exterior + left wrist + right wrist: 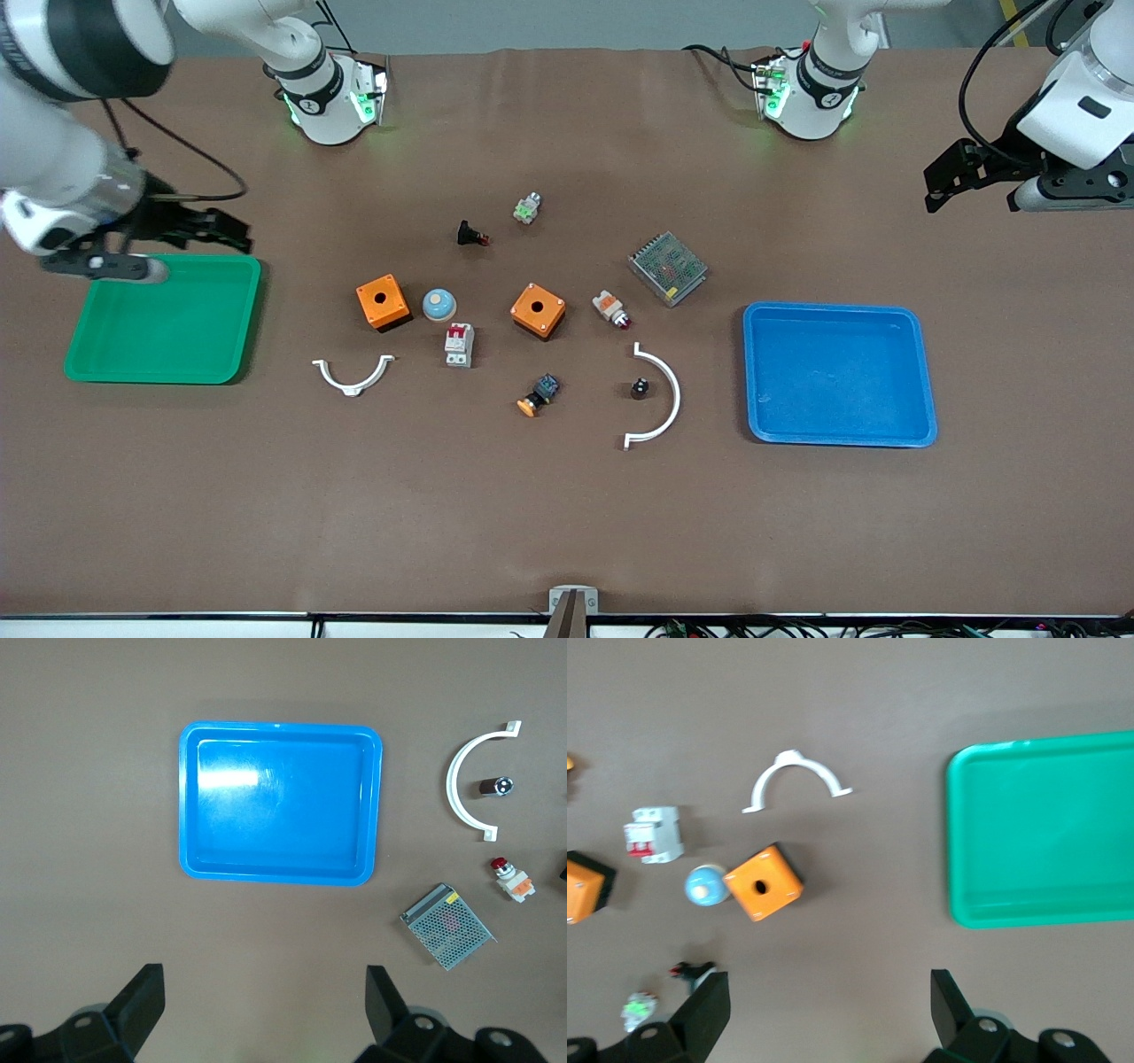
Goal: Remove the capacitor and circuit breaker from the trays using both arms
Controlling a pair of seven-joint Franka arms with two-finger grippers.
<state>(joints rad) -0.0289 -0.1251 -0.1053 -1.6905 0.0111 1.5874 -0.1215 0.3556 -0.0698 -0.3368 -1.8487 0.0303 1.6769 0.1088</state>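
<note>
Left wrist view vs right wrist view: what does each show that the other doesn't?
Only the left wrist view: the blue tray, capacitor inside a large white clip, mesh box and red-lens part.
Only the right wrist view: the green tray, breaker, small white clip, orange boxes, blue dome.
Shared: brown table, plus each view's own open hand, left hand and right hand.

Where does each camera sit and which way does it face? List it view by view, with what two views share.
Front view: high across the table, facing both bases; the left gripper and the right gripper show at the table's ends.
Left wrist view: looks down on the blue tray and the capacitor; its open fingers show.
Right wrist view: looks down on the green tray and the breaker; open fingers show.
Shared: front and right wrist both show the breaker.
</note>
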